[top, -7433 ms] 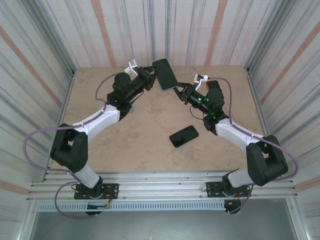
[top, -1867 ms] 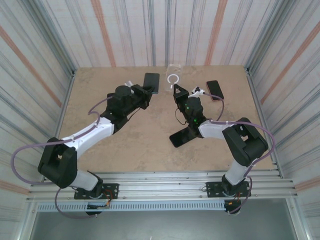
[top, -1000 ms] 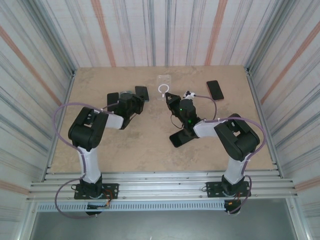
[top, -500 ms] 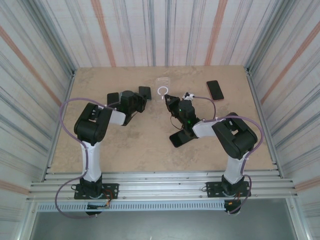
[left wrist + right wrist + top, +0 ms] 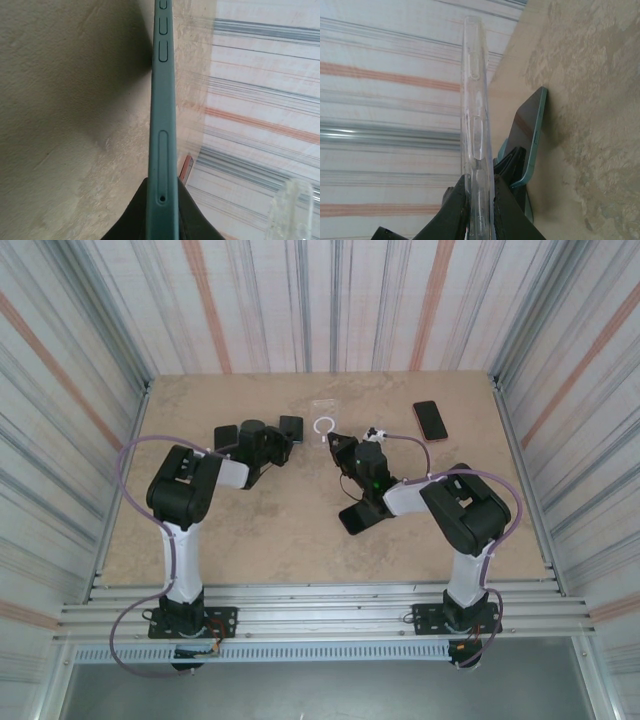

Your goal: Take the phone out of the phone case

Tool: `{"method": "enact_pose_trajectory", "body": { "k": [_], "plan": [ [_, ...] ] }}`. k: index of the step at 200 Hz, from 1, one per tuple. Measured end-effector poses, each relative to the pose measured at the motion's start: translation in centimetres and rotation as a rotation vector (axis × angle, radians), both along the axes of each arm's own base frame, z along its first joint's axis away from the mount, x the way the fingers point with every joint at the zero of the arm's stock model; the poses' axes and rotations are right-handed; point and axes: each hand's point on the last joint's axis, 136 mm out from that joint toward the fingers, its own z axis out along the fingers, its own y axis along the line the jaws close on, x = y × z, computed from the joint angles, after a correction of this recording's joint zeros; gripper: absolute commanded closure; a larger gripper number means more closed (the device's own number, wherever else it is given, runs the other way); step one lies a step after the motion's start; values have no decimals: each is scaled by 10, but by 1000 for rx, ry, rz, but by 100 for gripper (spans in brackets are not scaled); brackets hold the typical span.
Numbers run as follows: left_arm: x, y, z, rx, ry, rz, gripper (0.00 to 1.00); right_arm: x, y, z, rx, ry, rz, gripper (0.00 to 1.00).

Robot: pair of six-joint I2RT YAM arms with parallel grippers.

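The phone (image 5: pixel 162 100) is pinched edge-on by the closed left claw (image 5: pixel 162 187) close to the tabletop (image 5: pixel 75 125), the clear phone case (image 5: pixel 475 90) clamped apart from it by the closed right claw (image 5: pixel 479 180); either could be toppled or scratched by a tilted release.

The slim teal-edged phone (image 5: pixel 163 125), dark glass face, is bare and out of its cover, tilted up on one long edge over the far middle of the tan table (image 5: pixel 250 530), side buttons showing. The clear plastic phone case (image 5: pixel 474 115) with a white ring (image 5: pixel 324 425) stands empty just beside it, not touching
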Motion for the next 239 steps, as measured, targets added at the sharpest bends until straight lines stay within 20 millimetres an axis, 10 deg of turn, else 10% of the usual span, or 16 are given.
{"method": "enact_pose_trajectory", "body": {
  "k": [42, 137, 239],
  "plan": [
    [-15, 4, -27, 55, 118, -19, 62, 0, 1, -7, -5, 12, 1, 100],
    [-31, 9, -20, 119, 222, -40, 41, 0, 8, -11, 5, 30, 22, 100],
    [-41, 33, -21, 173, 290, -22, 38, 20, 12, -65, -205, 95, 47, 100]
  ]
}}
